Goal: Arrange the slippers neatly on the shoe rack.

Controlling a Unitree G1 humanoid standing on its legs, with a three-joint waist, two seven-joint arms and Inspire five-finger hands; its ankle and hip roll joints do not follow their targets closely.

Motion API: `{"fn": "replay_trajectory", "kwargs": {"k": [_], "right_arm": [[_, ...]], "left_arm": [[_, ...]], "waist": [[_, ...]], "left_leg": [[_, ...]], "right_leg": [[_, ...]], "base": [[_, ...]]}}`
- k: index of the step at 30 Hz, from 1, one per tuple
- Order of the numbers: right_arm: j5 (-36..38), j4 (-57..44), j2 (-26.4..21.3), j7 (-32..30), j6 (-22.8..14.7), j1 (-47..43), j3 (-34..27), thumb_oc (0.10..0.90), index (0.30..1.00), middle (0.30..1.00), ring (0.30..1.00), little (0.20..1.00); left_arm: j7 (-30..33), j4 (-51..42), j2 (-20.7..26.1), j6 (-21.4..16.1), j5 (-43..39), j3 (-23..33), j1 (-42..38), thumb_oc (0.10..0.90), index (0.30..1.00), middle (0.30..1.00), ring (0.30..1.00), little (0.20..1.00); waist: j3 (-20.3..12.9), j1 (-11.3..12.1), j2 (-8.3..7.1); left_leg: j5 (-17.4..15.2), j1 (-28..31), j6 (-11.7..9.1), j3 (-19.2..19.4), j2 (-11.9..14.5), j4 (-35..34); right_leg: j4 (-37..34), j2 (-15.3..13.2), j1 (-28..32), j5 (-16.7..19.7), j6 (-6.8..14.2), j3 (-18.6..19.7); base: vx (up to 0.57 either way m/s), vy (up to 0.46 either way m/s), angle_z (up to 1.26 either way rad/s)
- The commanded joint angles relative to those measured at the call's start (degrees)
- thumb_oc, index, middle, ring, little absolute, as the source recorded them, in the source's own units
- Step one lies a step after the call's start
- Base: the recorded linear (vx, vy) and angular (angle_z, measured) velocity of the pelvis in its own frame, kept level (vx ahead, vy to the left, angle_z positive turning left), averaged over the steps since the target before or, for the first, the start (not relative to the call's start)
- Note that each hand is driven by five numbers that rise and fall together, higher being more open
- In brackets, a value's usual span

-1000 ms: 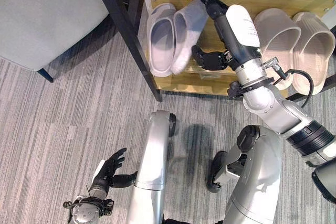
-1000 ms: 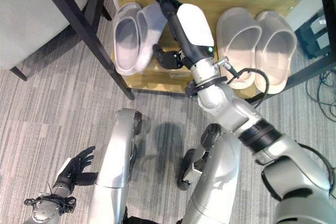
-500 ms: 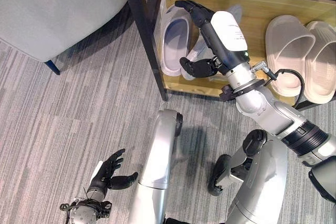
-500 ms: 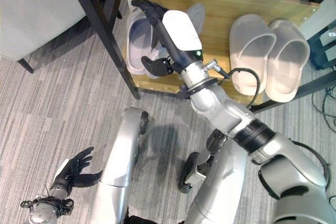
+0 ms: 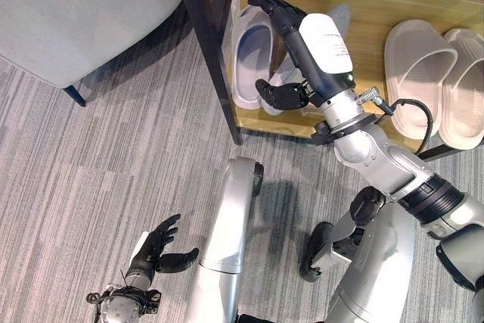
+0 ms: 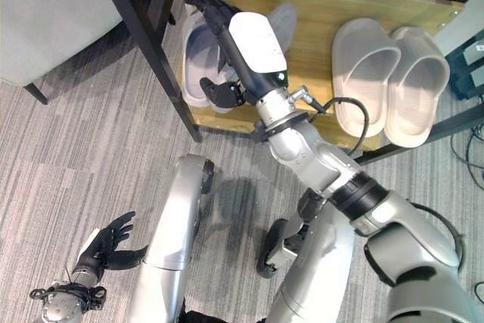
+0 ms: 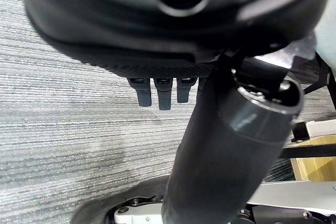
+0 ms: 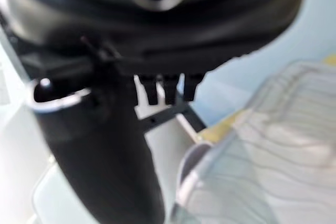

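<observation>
Slippers: your idle left hand hangs slack-fingered over the floor, the grey pair sits at the shoe rack left end with your right hand reaching open over the inner one, likely squaring it, beige pair set right.

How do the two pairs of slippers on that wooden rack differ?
The grey slippers are pale grey, at the rack's left end; the beige slippers are at its right. The right hand reaches over the grey pair, one partly hidden beneath it; the beige pair lies flat, side by side, untouched. Both pairs rest on the shoe rack.
</observation>
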Motion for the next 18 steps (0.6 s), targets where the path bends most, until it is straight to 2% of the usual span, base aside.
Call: {"fn": "replay_trajectory", "kwargs": {"k": [1,9,18], "right_arm": [[-0.44,-1.11,-1.83,-2.53,-1.26,-9.49,-1.22,0.800,0.900,0.900,0.900,0.900],[-1.25,-0.34,-3.95,-1.88,-0.93,-8.98,-0.72,0.800,0.900,0.900,0.900,0.900],[-2.60,-5.21,-6.78,-2.73,-0.85,-4.87,-4.65,0.800,0.900,0.900,0.900,0.900]], "left_arm": [[2.18,-6.45,1.37,-3.74,0.65,-3.27,3.00,0.800,0.900,0.900,0.900,0.900],[2.21,-6.62,1.28,-3.60,0.85,-2.51,4.05,0.800,0.900,0.900,0.900,0.900],[2.47,-6.86,0.91,-3.27,1.26,-1.60,4.83,0.800,0.900,0.900,0.900,0.900]], "waist": [[-1.91,2.81,2.80],[-1.91,2.38,2.49],[-1.91,1.55,2.17]], "left_leg": [[-0.62,-3.91,3.28,1.51,-5.07,-5.79],[-0.50,-3.91,3.20,1.68,-4.95,-5.98],[-0.40,-3.91,3.14,1.82,-4.97,-6.06]], "right_leg": [[-1.30,-2.18,-1.40,3.40,-2.48,4.67],[-1.35,-2.11,-1.40,3.36,-2.47,4.82],[-1.67,-2.09,-1.40,3.22,-2.43,4.91]], "base": [[0.00,0.000,0.00],[0.00,0.000,0.00],[0.00,0.000,0.00]]}}
